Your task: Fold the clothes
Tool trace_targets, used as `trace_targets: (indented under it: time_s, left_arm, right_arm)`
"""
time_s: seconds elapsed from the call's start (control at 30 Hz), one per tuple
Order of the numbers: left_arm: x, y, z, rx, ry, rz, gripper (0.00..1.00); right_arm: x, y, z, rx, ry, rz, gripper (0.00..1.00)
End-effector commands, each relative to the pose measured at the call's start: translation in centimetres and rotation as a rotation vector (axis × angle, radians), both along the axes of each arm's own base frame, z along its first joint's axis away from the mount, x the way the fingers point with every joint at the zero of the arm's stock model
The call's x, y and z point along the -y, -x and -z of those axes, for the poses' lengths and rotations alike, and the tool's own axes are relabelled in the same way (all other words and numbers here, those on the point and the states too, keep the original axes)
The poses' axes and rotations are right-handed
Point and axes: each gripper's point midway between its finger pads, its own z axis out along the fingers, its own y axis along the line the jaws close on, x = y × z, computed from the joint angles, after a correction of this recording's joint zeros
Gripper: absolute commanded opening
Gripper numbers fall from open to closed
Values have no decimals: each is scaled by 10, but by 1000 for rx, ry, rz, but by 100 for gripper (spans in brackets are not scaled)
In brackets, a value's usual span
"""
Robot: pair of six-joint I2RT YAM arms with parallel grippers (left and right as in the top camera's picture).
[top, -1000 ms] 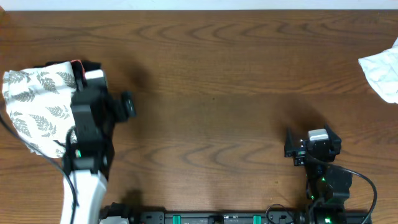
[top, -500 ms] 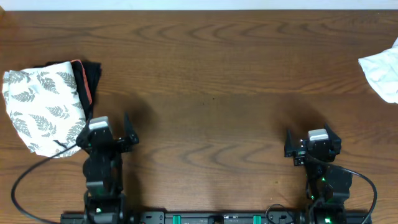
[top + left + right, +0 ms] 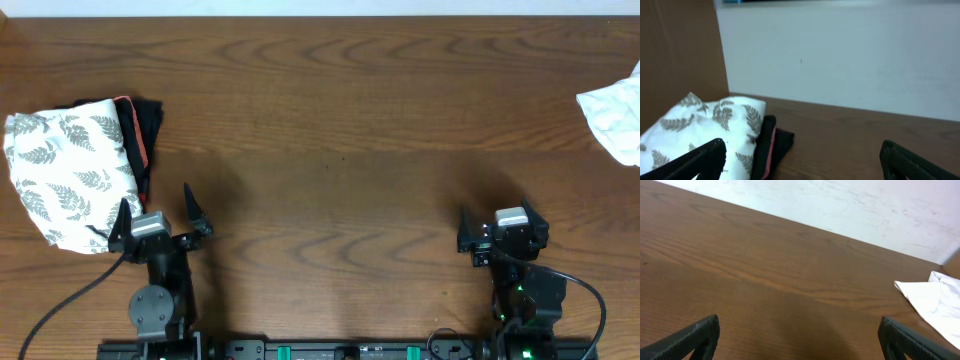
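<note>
The clothes (image 3: pixel 68 172) lie as a folded white bundle with a grey-green fern print at the table's left edge, also seen in the left wrist view (image 3: pixel 705 125). My left gripper (image 3: pixel 157 208) is open near the front edge, just right of and nearer than the bundle, holding nothing and touching nothing; through its own camera the left gripper (image 3: pixel 802 150) has the bundle and bare wood beyond its jaws. My right gripper (image 3: pixel 497 212) rests open at the front right over bare wood, and the right gripper (image 3: pixel 800 330) is empty in its wrist view.
A black bundle with coral-pink trim (image 3: pixel 146 132) lies against the right side of the clothes, and shows as the black bundle (image 3: pixel 774 145) in the left wrist view. A plain white cloth (image 3: pixel 614 115) sits at the far right edge, also visible as white cloth (image 3: pixel 935 300). The table is brown wood (image 3: pixel 340 130).
My left arm has drawn back from over the clothes toward the table's front edge, leaving the folded bundle uncovered. The right arm has not moved.
</note>
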Motion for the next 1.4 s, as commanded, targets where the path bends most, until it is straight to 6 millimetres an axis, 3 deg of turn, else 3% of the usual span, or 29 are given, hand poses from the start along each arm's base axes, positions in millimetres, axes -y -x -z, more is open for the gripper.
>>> trace_targets:
  time_s: [0.0,0.23,0.33,0.43,1.03,1.37]
  left_arm:
    - [-3,4,2,16,-36,-21,98]
    - [-3,6,3,14,-39,-21,98]
    - [-2,4,28,-83,-10,-12,98]
    - [-1,6,68,-235,48,-6,98]
    - [6,4,106,-403,73,30,98]
    - [6,4,114,-438,77,29,98]
  right_arm:
    - [0,0,0,2,-10,1,99]
    - [0,0,0,2,-10,1,99]
    - [0,0,0,2,-10,1,99]
    - [0,0,0,2,-10,1,99]
    - [0,0,0,2,-10,1,99]
    - [0,0,0,2,-10,1,99]
